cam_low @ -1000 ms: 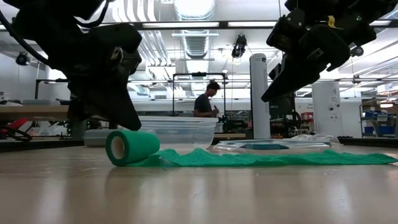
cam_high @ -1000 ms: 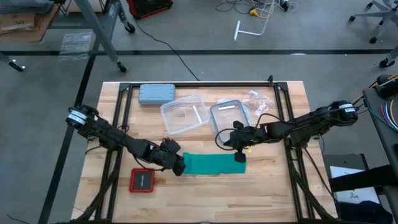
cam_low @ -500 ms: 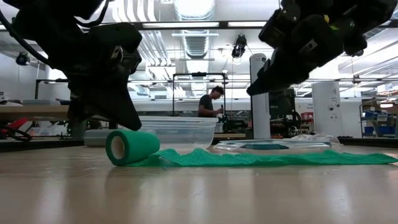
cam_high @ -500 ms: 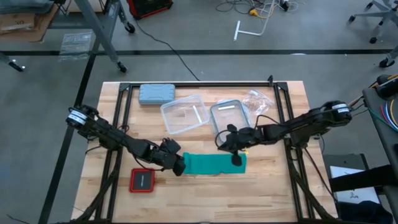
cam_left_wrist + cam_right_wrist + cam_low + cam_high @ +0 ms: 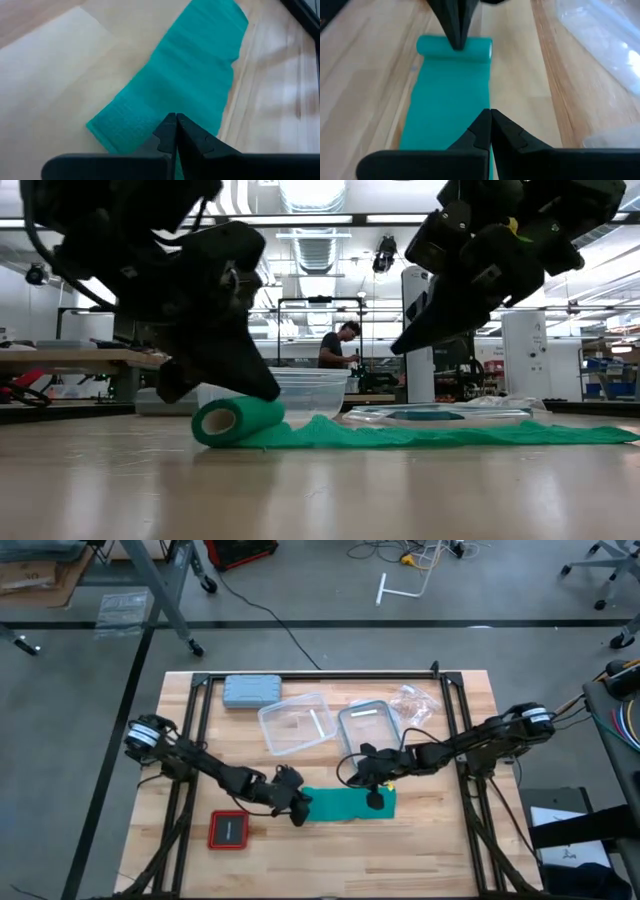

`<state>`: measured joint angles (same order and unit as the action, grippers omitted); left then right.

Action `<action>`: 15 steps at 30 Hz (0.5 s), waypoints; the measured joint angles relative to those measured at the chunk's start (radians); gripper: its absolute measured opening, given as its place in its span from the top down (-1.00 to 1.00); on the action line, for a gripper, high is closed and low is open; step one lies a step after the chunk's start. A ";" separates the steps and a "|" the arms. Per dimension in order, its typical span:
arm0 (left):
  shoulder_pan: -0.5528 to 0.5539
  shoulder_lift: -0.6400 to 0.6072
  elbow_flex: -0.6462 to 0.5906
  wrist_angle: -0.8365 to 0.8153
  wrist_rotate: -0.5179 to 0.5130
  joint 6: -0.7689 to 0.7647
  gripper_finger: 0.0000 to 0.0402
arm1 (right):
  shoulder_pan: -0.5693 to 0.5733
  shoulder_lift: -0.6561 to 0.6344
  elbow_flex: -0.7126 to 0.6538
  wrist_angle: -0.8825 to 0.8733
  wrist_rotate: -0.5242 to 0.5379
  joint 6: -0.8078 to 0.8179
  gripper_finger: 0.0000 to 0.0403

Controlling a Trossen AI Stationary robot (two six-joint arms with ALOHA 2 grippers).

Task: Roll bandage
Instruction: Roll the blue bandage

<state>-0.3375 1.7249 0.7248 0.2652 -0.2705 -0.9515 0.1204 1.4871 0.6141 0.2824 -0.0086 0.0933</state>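
Now one bandage is lying under two pinched-together grippers, left gripper probably touching its roll, right gripper hovering.

We are in a robotics lab

Around our wooden table on its black frame we see grey floor with loose cables and a chair base; beyond it, ceiling ducts, strip lights, benches and a person working
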 joint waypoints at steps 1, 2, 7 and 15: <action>0.004 0.007 0.008 -0.002 0.009 0.001 0.99 | 0.000 -0.001 0.000 0.007 0.000 0.000 0.99; 0.007 0.014 0.016 -0.002 0.019 0.006 0.99 | 0.000 -0.004 0.000 0.008 0.000 0.000 0.99; 0.010 0.037 0.053 -0.017 0.051 0.053 0.97 | 0.000 -0.009 0.000 -0.003 0.001 -0.006 0.99; 0.014 0.023 0.140 -0.300 0.080 0.027 0.98 | 0.000 -0.006 0.000 -0.031 0.001 -0.008 0.99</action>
<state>-0.3237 1.7477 0.8653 -0.0350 -0.1901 -0.9240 0.1204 1.4811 0.6140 0.2513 -0.0074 0.0856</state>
